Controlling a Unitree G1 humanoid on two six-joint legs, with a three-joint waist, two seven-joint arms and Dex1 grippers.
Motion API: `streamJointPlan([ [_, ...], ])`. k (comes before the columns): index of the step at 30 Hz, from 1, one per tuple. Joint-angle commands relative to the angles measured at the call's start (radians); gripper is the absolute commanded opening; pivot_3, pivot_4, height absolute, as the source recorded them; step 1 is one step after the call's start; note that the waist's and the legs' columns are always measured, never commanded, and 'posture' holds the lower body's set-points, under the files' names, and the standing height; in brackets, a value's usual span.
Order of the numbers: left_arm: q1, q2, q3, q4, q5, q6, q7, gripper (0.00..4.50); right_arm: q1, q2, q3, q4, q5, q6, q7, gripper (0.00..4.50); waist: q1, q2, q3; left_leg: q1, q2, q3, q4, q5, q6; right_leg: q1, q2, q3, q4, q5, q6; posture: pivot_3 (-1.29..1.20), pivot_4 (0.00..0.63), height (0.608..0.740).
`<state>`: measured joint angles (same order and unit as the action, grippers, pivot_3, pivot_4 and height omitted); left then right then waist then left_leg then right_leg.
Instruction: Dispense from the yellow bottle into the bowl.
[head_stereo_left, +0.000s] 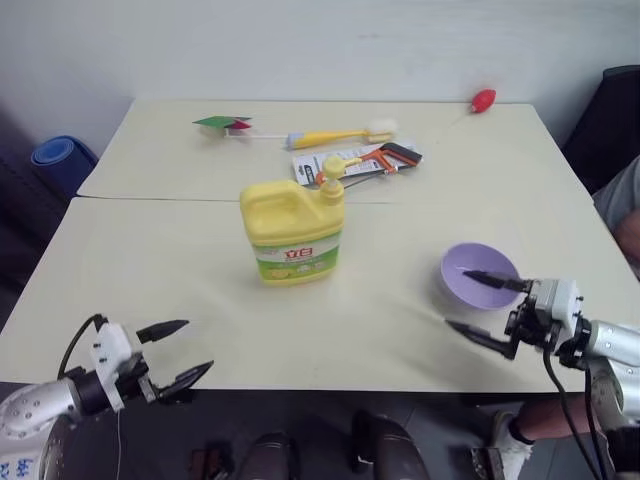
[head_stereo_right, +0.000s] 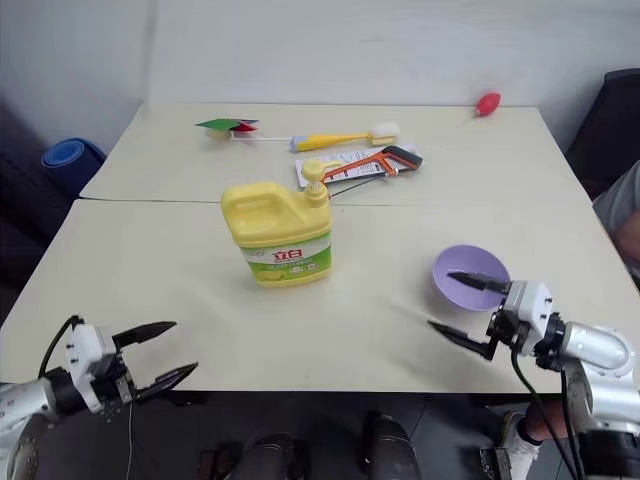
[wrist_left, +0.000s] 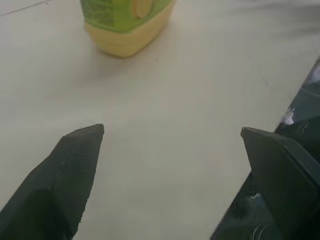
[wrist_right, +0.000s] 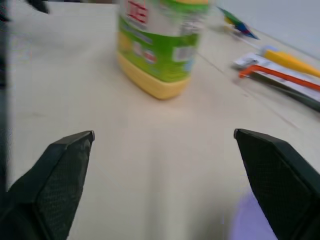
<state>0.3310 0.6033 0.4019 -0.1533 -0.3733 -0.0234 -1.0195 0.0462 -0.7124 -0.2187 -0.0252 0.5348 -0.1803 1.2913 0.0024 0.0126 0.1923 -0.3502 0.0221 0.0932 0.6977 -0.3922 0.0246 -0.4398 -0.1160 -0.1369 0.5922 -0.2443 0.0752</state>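
**A:** Standing upright near the middle of the worktop (head_stereo_left: 150, 300), the yellow bottle (head_stereo_left: 293, 235) has its pump top on the right-hand side of its neck and its green-and-white label facing the robot. Nothing touches it.

**B:** And the bowl (head_stereo_left: 480, 275)?

**A:** It sits to the right of the bottle, well apart from it, nearer the front edge. From the head views the right claw (head_stereo_left: 482, 306) is just beside it, one finger reaching over the lilac rim, the other lying over bare worktop in front of the bowl. Whether that upper finger touches the rim, I cannot tell.

**B:** How do the claws stand?

**A:** Both spread wide, holding nothing. The left claw (head_stereo_left: 180, 352) hangs at the front left edge, far from bottle and bowl.

**B:** What do the wrist cameras add?

**A:** The left wrist view looks between its two black fingers (wrist_left: 70, 175) across plain worktop to the base of the bottle, seen only as a yellow bottom and a strip of green label. The right wrist view catches the bottle's side label, a lilac sliver of the bowl beside its own finger, and beyond the bottle an orange-handled tool (wrist_right: 280, 77) on a white card.

**B:** Anything else at the back?

**A:** The head views show what the wrist views barely catch: a yellow-handled brush (head_stereo_left: 340, 134), a small green and red pinwheel (head_stereo_left: 224, 124), and a red balloon-like thing (head_stereo_left: 483, 100) at the far edge. A blue roll (head_stereo_left: 60, 155) lies off the worktop's left side.
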Motion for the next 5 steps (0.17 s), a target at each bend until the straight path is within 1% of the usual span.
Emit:
streamJointPlan([
  [1, 0.036, -0.025, -0.032, -0.029, 0.069, -0.073, 0.058, 4.5, 0.098, 0.02, 0.039, -0.109, -0.001, -0.017, 0.021, 4.48, 0.005, 0.0, 0.0, 0.0, 0.0, 0.0, 0.001, 0.0, 0.001, 0.0, 0.0, 0.0, -0.001, 0.0, 0.0, 0.0, 0.15, 0.74],
  [3, 0.036, -0.05, -0.047, -0.041, 0.102, -0.09, 0.116, 4.5, 0.128, 0.06, 0.038, -0.054, -0.045, -0.077, -0.014, 4.48, 0.009, -0.002, -0.001, 0.002, 0.0, 0.002, 0.001, -0.002, 0.002, 0.001, -0.001, 0.002, -0.001, 0.0, 0.0, 0.0, 0.15, 0.74],
  [5, 0.039, -0.065, -0.057, -0.07, 0.094, -0.066, 0.148, 4.5, 0.133, 0.089, 0.022, 0.011, -0.087, -0.151, -0.044, 4.48, 0.01, -0.002, -0.001, 0.006, 0.0, 0.003, 0.001, -0.004, 0.003, 0.004, -0.001, 0.003, -0.001, 0.0, 0.0, 0.0, 0.15, 0.74],
])
